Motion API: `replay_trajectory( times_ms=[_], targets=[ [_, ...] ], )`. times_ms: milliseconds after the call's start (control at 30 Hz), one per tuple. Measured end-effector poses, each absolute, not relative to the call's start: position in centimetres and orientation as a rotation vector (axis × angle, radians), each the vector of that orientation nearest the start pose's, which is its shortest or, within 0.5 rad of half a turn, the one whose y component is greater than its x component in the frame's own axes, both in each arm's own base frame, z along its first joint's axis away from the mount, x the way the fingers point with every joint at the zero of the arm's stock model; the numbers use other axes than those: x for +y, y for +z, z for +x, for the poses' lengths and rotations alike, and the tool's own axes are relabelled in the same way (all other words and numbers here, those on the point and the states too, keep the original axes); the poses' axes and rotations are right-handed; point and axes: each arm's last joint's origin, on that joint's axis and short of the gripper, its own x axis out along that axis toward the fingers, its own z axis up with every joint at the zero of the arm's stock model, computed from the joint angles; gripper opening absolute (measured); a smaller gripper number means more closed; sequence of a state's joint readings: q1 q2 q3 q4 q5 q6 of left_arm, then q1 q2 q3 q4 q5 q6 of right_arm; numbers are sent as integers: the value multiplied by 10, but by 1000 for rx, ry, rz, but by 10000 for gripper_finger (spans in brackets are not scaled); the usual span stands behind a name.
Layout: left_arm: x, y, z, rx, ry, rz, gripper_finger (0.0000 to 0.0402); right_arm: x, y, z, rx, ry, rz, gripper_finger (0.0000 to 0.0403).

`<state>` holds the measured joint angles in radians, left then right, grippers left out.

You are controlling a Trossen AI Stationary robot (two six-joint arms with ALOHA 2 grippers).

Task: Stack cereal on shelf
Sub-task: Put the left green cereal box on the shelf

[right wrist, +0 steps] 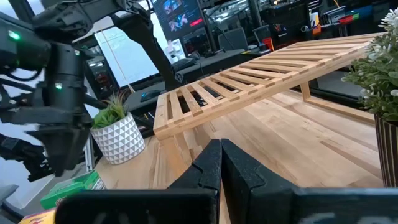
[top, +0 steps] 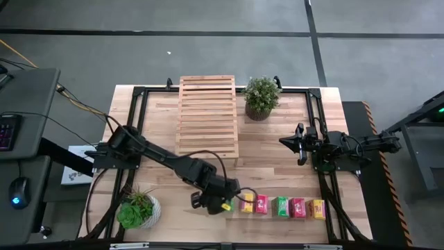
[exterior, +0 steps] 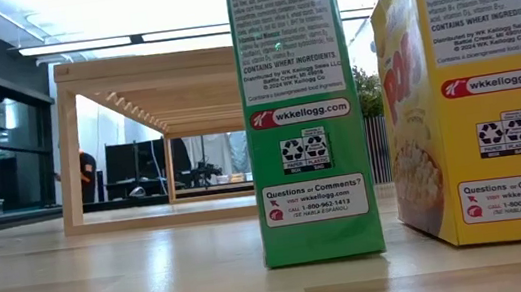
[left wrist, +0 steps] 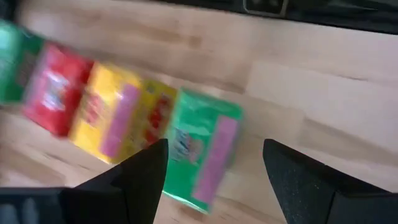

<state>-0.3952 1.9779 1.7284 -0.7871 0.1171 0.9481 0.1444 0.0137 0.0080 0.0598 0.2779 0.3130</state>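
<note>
bare table (top: 277, 163) lies open between the shelf (top: 207, 116) at 12 o'clock and the cereal row (top: 281, 207) at 6. potted plants block 1 (top: 261, 97) and 7 o'clock (top: 137, 210).

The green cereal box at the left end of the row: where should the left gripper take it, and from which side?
Grip the small green cardboard cereal box across its two broad faces, coming down from above. The left gripper hangs open over it, one finger either side. The yellow box sits beside one broad face, but the gap on that side probably gives a finger room.
</note>
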Motion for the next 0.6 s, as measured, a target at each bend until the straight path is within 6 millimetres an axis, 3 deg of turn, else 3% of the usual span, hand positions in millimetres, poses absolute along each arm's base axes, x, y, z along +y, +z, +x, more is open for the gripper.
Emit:
replay_trajectory(
  times_ms=[167,600],
  targets=[
    [-168,261,398,699,-878,1022,253,6,171,97,-74,-124,324,0],
    [-167,255,396,695,-970,1118,253,6,171,97,-73,-124,324,0]
  ],
)
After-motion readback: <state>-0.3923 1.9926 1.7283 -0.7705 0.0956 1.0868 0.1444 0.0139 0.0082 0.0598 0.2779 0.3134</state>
